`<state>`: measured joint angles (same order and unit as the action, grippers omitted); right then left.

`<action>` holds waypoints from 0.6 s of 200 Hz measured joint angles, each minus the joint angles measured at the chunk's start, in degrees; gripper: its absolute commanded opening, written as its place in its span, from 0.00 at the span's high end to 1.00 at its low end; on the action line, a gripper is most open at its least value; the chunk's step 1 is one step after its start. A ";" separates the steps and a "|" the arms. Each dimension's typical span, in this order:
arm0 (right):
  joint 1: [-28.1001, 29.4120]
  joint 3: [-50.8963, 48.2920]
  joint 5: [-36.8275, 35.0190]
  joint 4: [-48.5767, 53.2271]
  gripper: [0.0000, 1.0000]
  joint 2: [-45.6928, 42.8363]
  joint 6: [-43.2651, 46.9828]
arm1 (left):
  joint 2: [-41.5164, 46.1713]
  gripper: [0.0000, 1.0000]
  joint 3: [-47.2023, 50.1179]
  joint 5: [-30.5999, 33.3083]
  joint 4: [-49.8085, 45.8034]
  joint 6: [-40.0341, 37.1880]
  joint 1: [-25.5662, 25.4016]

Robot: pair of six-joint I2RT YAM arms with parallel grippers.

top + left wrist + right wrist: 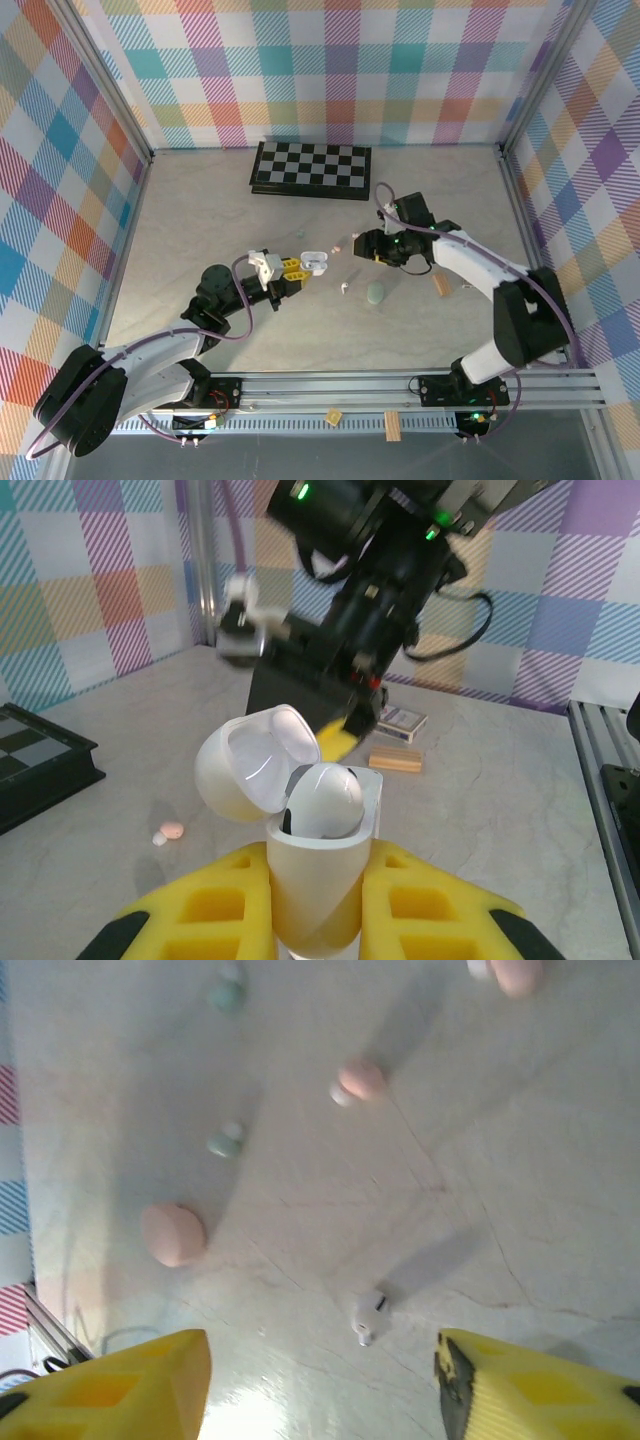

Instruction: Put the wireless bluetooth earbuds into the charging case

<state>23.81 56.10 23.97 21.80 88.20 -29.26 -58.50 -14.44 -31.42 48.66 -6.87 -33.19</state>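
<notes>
My left gripper (316,895) is shut on a white charging case (312,865), held upright with its lid (250,765) flipped open. One white earbud (325,800) rests in the case's mouth. In the top view this gripper (292,268) holds the case (315,262) left of centre. My right gripper (325,1390) hangs open above the table, a loose white earbud (370,1317) lying between its yellow fingers (130,1390). From above, that gripper (362,246) is just beyond the same earbud (345,288). Pink earbuds (358,1080) and green earbuds (226,1142) lie farther off.
A pink case (173,1234) lies left of the right gripper. A green case (375,292) and a wooden block (441,285) sit under the right arm. A chessboard (311,169) lies at the back. A pink earbud (170,831) lies right of the held case.
</notes>
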 measured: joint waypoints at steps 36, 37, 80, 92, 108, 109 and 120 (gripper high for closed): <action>2.03 3.45 -0.04 4.20 0.50 8.13 -1.22 | 2.45 1.00 1.77 -0.76 0.94 -0.04 0.04; 2.16 3.58 -0.13 4.35 0.50 8.37 -1.25 | 2.58 1.00 1.81 -0.76 0.96 -0.07 0.07; 7.19 8.46 -1.42 7.23 0.55 15.06 -1.20 | 6.45 1.00 2.36 -1.14 0.00 -1.38 0.13; 8.28 9.31 -1.66 7.74 0.60 16.41 -1.25 | 7.37 1.00 2.47 -1.11 -0.79 -1.73 0.26; 9.16 10.14 -2.08 8.48 0.62 17.84 -1.18 | 8.41 1.00 2.67 -1.11 -1.90 -2.05 0.33; 9.18 10.16 -2.08 8.50 0.62 17.90 -1.18 | 8.50 1.00 2.67 -1.11 -2.03 -2.10 0.33; 9.33 10.73 -2.51 9.27 0.62 18.69 -1.18 | 9.07 1.00 2.73 -1.11 -2.69 -2.40 0.33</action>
<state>33.15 66.83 21.45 31.07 106.89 -30.44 -49.43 -11.70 -32.53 45.98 -9.28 -32.86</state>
